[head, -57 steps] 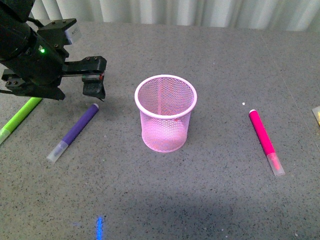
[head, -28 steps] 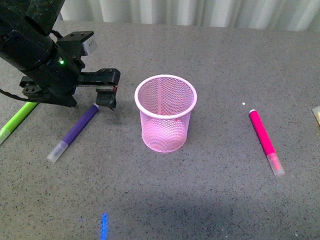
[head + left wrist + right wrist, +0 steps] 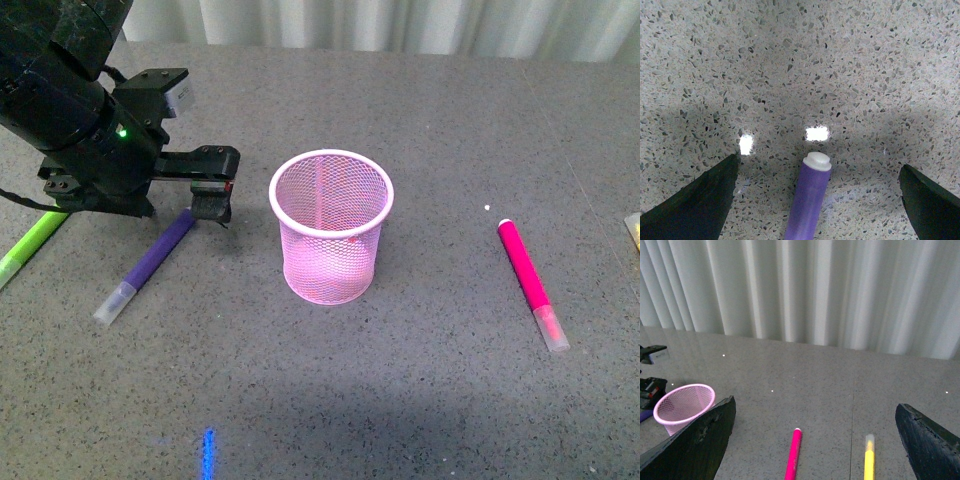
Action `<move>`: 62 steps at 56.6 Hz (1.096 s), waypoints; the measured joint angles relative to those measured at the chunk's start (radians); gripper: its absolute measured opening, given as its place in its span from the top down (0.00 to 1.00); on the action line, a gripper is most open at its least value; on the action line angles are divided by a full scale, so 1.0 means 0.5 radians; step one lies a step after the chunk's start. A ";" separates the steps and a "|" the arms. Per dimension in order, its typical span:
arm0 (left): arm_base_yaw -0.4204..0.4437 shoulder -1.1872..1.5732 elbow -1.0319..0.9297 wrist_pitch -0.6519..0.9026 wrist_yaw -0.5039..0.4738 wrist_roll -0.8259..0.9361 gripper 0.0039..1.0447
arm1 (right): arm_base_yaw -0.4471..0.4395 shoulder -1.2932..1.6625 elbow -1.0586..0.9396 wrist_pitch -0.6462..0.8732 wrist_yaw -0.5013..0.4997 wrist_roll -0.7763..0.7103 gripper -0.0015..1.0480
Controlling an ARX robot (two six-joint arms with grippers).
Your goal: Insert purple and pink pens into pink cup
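So the left gripper [image 3: 210,203] hangs with its jaws spread over the purple pen [image 3: 150,262]'s white end, just left of the pink cup [image 3: 330,262], the pink pen [image 3: 528,278] lies flat well off to the cup's right, and the right gripper [image 3: 813,405] is spread wide too

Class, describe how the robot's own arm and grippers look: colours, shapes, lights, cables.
The left arm is bulky and matt black, with a small green light, a pale grey box on top and a thin black cable. The left gripper is black with a red spot. Left fingers and right fingers are dark tapering wedges.
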 joint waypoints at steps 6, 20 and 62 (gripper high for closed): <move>0.004 0.000 -0.012 0.010 -0.001 0.012 0.07 | 0.000 0.000 0.000 0.000 0.000 0.000 0.07; 0.008 0.000 -0.038 0.036 -0.003 0.019 0.09 | 0.000 0.000 0.000 0.000 -0.001 -0.001 0.07; 0.053 -0.031 -0.130 0.090 0.011 0.015 0.92 | 0.000 0.000 0.000 0.000 0.000 0.000 0.07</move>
